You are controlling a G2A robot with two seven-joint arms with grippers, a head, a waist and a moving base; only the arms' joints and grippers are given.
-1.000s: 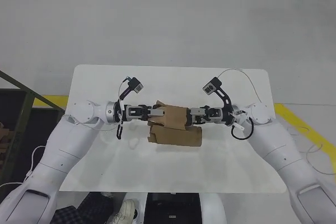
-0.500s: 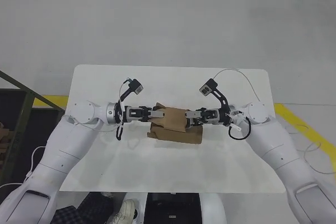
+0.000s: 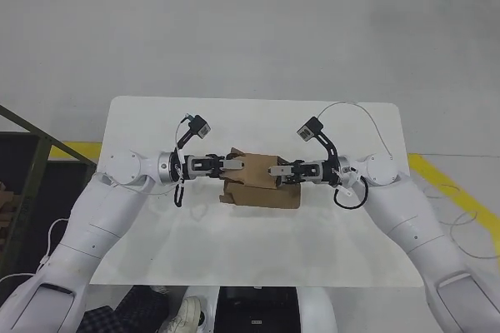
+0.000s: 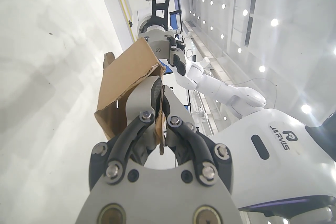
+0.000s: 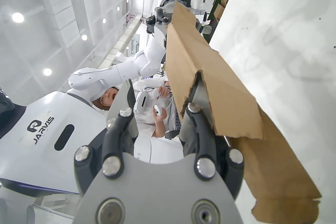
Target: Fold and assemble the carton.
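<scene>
Brown corrugated carton [image 3: 261, 181], partly folded, was held in the air above the middle of the white table [image 3: 150, 241], spanned between the two arms. The left gripper [image 4: 158, 93] was clamped on the edge of one end flap, evidently to anchor that end. The right gripper [image 3: 277, 172] stood at the opposite end with its fingers apart. One finger was tucked behind a ragged-edged panel (the other free in the air), probably to close on that panel's edge and grip it.
</scene>
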